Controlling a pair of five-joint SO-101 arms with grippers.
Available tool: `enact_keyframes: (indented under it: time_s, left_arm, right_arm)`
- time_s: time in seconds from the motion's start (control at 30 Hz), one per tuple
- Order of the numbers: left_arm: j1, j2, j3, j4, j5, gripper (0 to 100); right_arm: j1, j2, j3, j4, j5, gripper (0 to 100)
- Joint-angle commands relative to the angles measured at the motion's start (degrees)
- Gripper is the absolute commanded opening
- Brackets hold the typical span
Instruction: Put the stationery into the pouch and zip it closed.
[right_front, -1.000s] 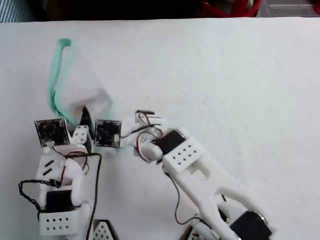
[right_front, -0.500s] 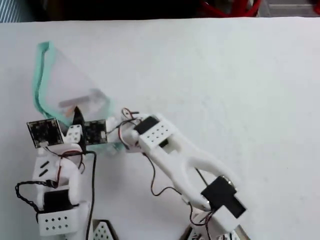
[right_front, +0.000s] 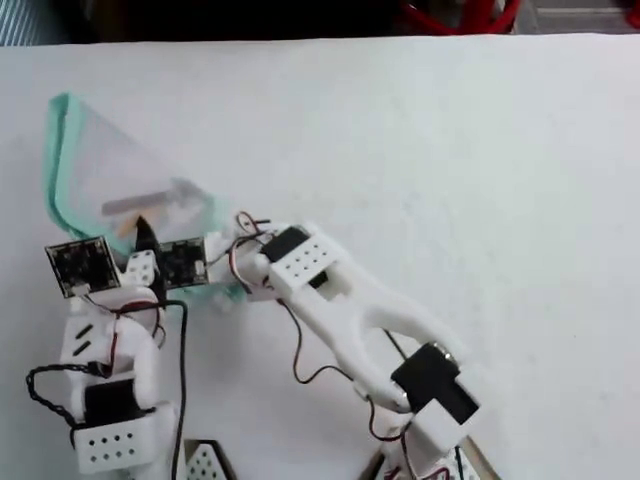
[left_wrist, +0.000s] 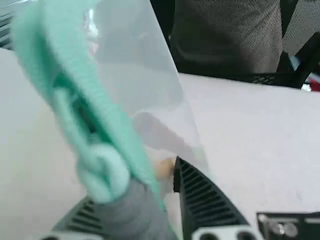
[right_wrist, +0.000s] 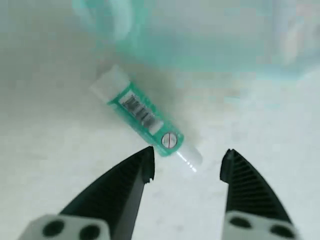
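The translucent pouch (right_front: 115, 165) with a teal zip edge (right_front: 52, 170) lies at the table's left, partly lifted. My left gripper (right_front: 145, 238) is shut on the pouch's near edge, and the teal zip band (left_wrist: 85, 115) runs down between its fingers. A greyish long item (right_front: 140, 205) shows through the pouch wall. A green-and-white stationery stick (right_wrist: 145, 120) lies flat on the table just outside the pouch (right_wrist: 200, 40). My right gripper (right_wrist: 188, 159) is open right over the stick's near end, without touching it. In the high view my right gripper (right_front: 228, 272) sits at the pouch's near right corner.
The white table (right_front: 450, 140) stretches wide and bare to the right and back. The two arms stand close together at the front left. Dark clutter lies beyond the table's far edge (right_front: 300, 20).
The pouch has swung left and spread wider, with my left gripper shifting left with it. My right arm has folded and moved left toward the pouch's corner.
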Motion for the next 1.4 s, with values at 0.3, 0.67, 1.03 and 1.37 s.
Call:
enact_keyframes:
  time_s: [0.3,0.67,1.03,1.37]
  left_arm:
    - [-4.3,-0.7,-7.5,-1.6,0.0,3]
    - [-20.9,-0.7,-15.3,6.2,0.3,3]
    - [-23.3,-0.7,-18.3,9.1,0.3,3]
    - [-22.8,-0.7,-16.4,8.5,6.7,3]
  right_arm:
    - [1.6,-18.6,3.6,2.9,-6.1,21.6]
    - [-4.2,-2.4,-3.2,3.4,-1.8,21.7]
    - [-5.3,13.7,-14.6,11.5,4.0,21.6]
    - [-3.4,22.5,-22.8,13.5,4.2,1.1]
